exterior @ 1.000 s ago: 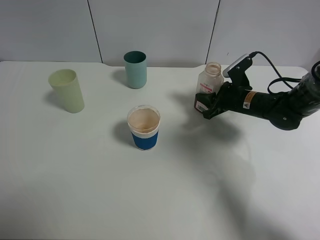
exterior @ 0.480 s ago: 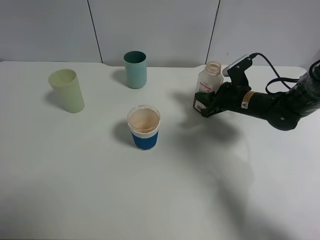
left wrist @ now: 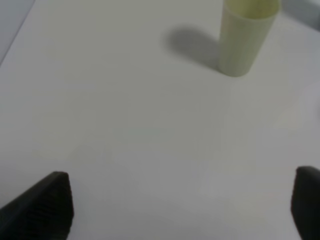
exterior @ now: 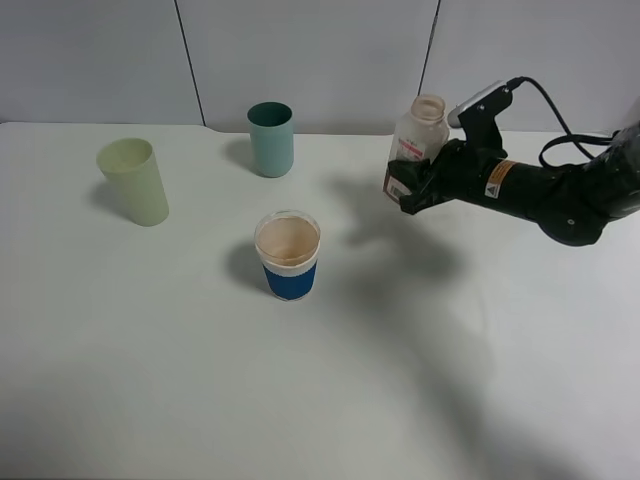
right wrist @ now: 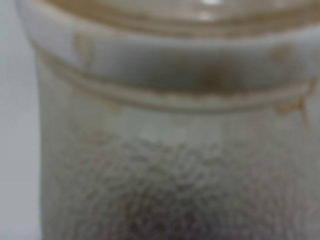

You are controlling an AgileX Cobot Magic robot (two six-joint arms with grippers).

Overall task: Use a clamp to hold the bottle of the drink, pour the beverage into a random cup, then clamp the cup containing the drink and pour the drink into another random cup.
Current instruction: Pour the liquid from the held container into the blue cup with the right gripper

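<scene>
My right gripper [exterior: 410, 190] is shut on the lower part of the bottle [exterior: 417, 140], holding it upright above the table at the back right. The bottle's clear neck [right wrist: 165, 100] fills the right wrist view, blurred, and I cannot make out the beverage inside. Left of the bottle and nearer the front stands the short white cup with the blue band [exterior: 288, 256], its tan inside showing. The pale yellow-green tumbler [exterior: 133, 181] stands at the far left. It also shows in the left wrist view [left wrist: 246, 39], well ahead of my open left gripper [left wrist: 182, 202], which holds nothing.
A darker teal tumbler [exterior: 271, 139] stands at the back, between the yellow-green tumbler and the bottle. The white table [exterior: 330, 380] runs to a grey wall behind. The right arm's black cable [exterior: 560, 120] loops over the back right.
The right gripper has lifted the bottle higher off the table and carried it slightly left. The cups and the left gripper have not moved.
</scene>
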